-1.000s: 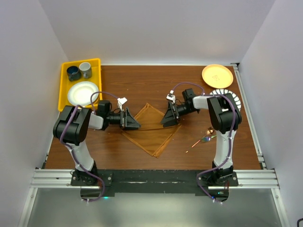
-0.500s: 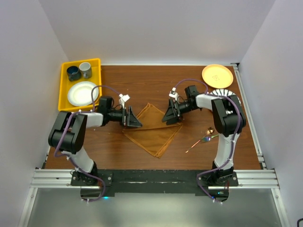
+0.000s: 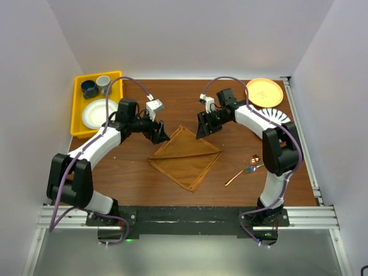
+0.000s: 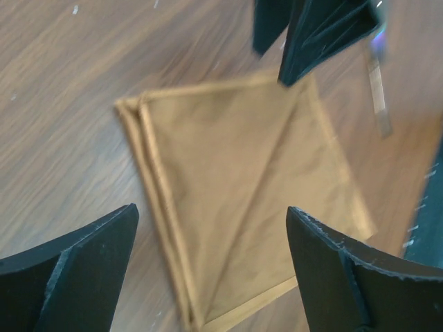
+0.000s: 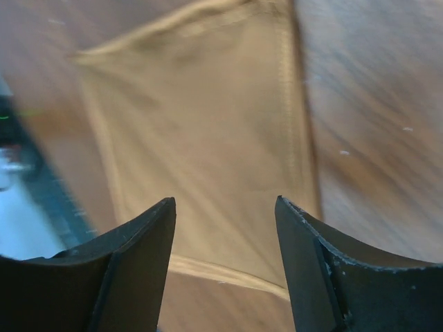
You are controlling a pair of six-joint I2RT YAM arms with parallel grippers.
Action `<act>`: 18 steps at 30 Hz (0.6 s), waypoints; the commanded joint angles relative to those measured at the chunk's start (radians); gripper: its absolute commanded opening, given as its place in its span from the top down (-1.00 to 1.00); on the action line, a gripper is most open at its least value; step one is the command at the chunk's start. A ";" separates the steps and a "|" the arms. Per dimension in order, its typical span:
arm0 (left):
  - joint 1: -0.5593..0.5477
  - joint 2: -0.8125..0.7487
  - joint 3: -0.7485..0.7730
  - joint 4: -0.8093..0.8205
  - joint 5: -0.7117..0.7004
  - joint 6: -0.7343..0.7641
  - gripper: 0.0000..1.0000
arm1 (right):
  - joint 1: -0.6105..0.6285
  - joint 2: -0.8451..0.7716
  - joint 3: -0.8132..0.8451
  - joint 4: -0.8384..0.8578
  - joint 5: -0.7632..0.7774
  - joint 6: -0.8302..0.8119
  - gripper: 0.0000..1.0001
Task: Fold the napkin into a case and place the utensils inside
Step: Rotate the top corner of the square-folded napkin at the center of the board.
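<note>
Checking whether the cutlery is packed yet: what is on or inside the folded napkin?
Nothing lies on the napkin. The utensils lie uncovered on the table, apart from the cloth on its right. The space between its folded layers is covered and cannot be seen.

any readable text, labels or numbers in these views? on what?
None can be read.
The napkin is plain cloth in all three views.
The yellow plate and the yellow tray show no lettering at this size.
Both wrist views are blurred and show nothing printed on the cloth or the table.
</note>
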 commanded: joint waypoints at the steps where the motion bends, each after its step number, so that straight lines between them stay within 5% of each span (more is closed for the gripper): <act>1: -0.014 0.029 0.027 -0.106 -0.127 0.223 -0.66 | 0.042 0.007 0.008 -0.005 0.250 -0.100 -0.22; 8: -0.059 0.095 0.027 -0.145 -0.209 0.309 -0.08 | 0.060 0.065 -0.002 0.018 0.294 -0.117 -0.18; 18: -0.068 0.182 0.023 -0.182 -0.259 0.357 0.08 | 0.074 0.102 -0.018 0.014 0.291 -0.127 -0.10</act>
